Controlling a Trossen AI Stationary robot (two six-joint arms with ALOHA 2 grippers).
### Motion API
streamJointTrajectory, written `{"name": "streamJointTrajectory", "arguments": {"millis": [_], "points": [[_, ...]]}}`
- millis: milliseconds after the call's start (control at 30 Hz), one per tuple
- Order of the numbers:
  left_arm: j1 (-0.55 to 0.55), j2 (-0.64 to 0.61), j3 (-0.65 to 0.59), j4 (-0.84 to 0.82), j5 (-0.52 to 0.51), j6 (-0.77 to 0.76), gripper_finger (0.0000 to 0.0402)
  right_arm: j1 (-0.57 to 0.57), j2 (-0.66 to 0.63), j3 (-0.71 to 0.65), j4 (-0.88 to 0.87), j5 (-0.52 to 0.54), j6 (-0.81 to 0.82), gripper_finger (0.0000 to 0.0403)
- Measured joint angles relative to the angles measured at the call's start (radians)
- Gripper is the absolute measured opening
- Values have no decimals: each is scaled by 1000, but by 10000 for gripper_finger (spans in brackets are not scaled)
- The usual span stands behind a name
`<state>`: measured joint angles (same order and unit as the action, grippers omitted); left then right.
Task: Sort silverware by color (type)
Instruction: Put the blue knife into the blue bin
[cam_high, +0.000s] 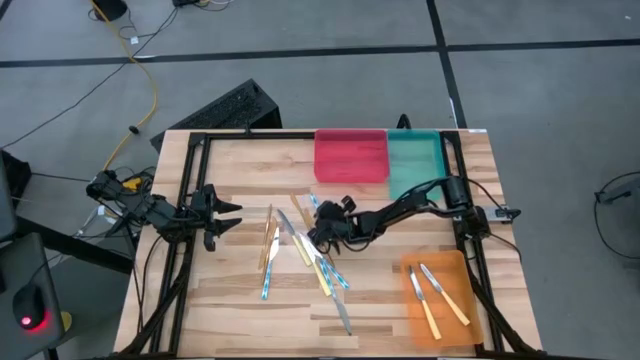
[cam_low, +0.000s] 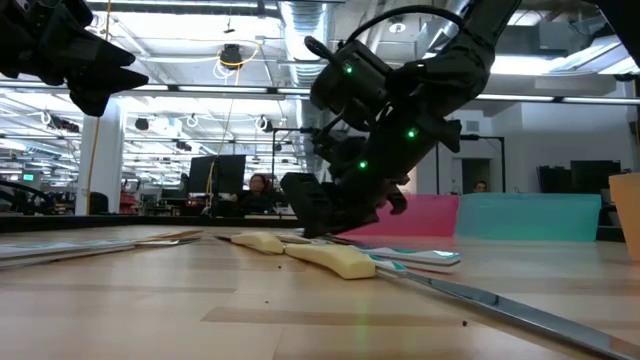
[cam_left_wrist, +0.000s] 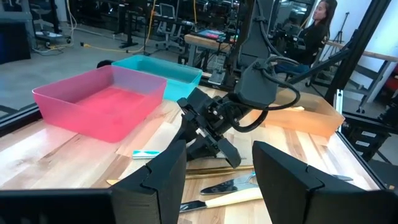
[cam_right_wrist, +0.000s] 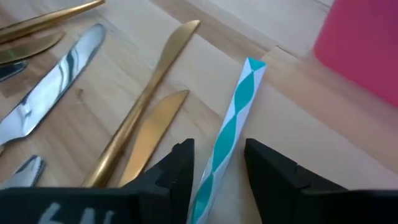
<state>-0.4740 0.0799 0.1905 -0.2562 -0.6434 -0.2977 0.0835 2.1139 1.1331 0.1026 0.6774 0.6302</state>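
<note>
The right gripper (cam_right_wrist: 214, 168) is bent low over the silverware (cam_high: 300, 250) scattered mid-counter (cam_high: 230, 310), jaws partly open astride a teal-and-white striped silverware handle lying flat; whether they touch it is unclear. White marks on its housing are cut off, unreadable. The left gripper (cam_left_wrist: 214, 177) hovers open at the counter's left. Two yellow-handled knives (cam_high: 435, 300) lie in the orange tray (cam_high: 470, 330).
</note>
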Motion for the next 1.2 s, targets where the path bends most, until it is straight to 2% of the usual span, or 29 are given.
{"name": "streamJointTrajectory", "arguments": {"millis": [300,700,1000,1100,1200], "points": [[0,0,0,-1,0,-1,169,-7,-5,3,-74,-11,76,32],[0,0,0,-1,0,-8,169,4,-38,-3,-46,-39,134,31],[0,0,0,-3,0,-21,169,-17,-222,-3,-55,-42,100,31],[0,0,0,-15,0,-23,169,-43,-300,-3,-89,-29,71,31],[0,0,0,-32,0,-37,169,-80,-387,-2,-196,9,55,31]]}}
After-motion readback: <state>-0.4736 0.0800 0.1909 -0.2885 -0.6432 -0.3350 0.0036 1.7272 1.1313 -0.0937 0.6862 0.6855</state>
